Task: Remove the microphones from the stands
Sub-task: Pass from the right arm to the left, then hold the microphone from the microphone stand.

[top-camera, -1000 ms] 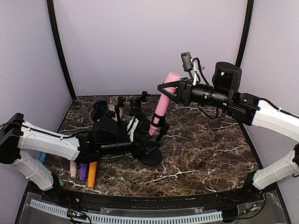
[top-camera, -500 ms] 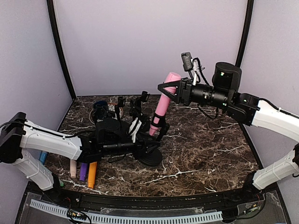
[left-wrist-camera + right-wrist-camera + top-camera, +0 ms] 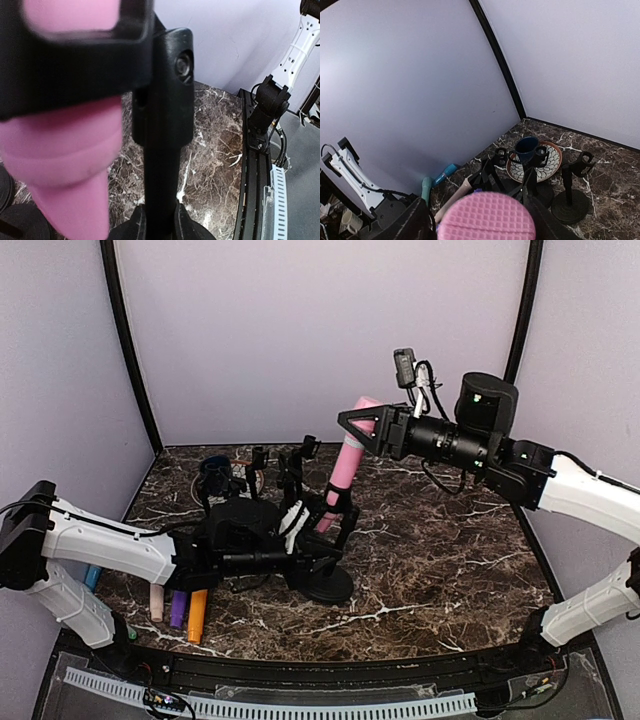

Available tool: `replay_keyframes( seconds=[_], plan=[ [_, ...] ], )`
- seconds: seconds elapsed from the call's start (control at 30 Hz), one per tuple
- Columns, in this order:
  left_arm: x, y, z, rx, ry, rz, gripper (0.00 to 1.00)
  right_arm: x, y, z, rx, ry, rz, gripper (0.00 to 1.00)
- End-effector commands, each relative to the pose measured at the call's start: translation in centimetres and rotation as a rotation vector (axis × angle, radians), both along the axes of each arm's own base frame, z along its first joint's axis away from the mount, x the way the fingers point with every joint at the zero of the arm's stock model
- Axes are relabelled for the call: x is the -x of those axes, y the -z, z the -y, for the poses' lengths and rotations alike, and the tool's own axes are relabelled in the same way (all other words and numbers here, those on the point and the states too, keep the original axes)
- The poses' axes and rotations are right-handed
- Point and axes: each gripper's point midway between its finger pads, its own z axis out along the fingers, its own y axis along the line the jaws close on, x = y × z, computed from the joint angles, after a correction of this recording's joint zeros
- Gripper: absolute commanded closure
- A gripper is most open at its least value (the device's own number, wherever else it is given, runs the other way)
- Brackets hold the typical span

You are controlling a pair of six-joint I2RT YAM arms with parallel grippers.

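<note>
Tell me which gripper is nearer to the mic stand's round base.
Left. The left gripper is shut on the stand post just above the round base; the right gripper is high above it, around the head of the pink microphone.

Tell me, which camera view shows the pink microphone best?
The top external view: the whole microphone shows, tilted in the clip of its stand. The left wrist view gives only a blurred lower body; the right wrist view only its textured head.
</note>
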Motion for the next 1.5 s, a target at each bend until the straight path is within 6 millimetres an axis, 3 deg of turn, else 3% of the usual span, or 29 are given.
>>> replay_keyframes(
  seconds=[0.0,0.13,0.23,0.37,0.63,0.97,1.27,1.47],
  plan=[
    [-0.7,-2.0,-0.5,0.024,-0.038,0.022,1.00,-0.6,-2.6,0.1,-0.122,0.032,0.032,0.22],
    [-0.6,-2.7,-0.5,0.033,-0.032,0.032,1.00,-0.2,-0.9,-0.8,-0.125,-0.003,-0.014,0.09],
    [-0.6,-2.9,-0.4,0.037,-0.029,0.027,1.00,0.6,-0.6,-1.5,-0.132,-0.033,-0.013,0.07],
    [-0.6,-3.5,-0.4,0.059,-0.029,0.025,1.00,0.2,1.0,-2.0,-0.101,-0.008,-0.043,0.07],
    [-0.5,-4.6,-0.3,0.113,-0.027,0.021,1.00,-0.2,4.1,-3.1,-0.075,-0.003,-0.102,0.22],
    [-0.7,-4.4,-0.7,0.127,-0.056,-0.001,1.00,-0.3,5.8,-3.1,-0.060,0.012,-0.108,0.42],
    [-0.3,-4.1,-0.9,0.138,-0.050,-0.033,1.00,0.1,5.7,-3.4,-0.061,-0.015,-0.074,0.74],
    [0.3,-3.0,-1.2,0.097,-0.024,-0.038,1.00,1.5,4.2,-4.1,-0.035,-0.113,0.006,0.81]
  ],
)
